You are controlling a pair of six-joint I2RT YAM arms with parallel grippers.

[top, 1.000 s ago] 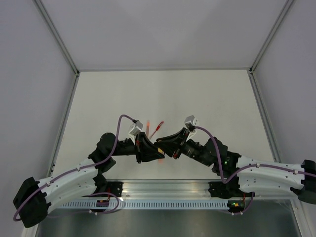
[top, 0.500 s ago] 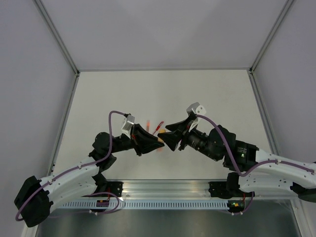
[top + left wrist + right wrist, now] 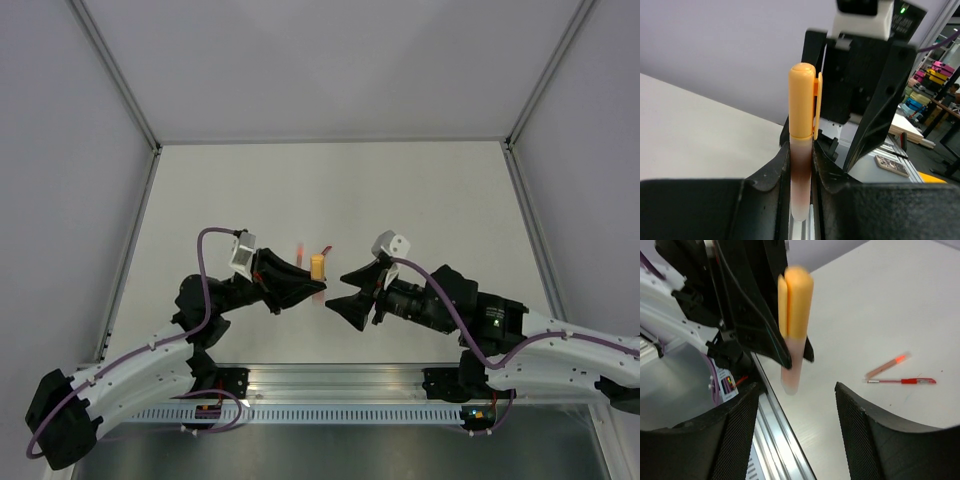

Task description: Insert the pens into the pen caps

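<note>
**Holding a capped pen upright, left claw shut on it, right claw spread wide**

Pinching the pen (image 3: 801,155) high on its pale barrel with the left claw (image 3: 801,172), jaws narrow and pressed in from both sides. Standing it upright, with the orange cap (image 3: 802,100) seated on top and the clip running down one side. Keeping the lower end free in the air, off the table (image 3: 420,190).

Reaching in from the left base with the arm bent at the elbow, forearm slanting up and inward. Turning the wrist so the fingers point right, towards the middle of the near table.

Facing it head-on with the right claw (image 3: 343,290): spread wide, nothing between the pads (image 3: 735,440), close to the pen but not touching it. Coming in from the right base the same way, with the elbow bent and the fingertips aimed left at the other claw's tips.

From above, showing only a small gap between the two claws, with the cap poking up just beside that gap.

Leaving a pink pen (image 3: 887,365) and a red pen (image 3: 902,381) flat on the table farther out, well clear of both claws. Lying with one pair of ends close together, in a narrow V. Cannot tell whether either is capped.
</note>
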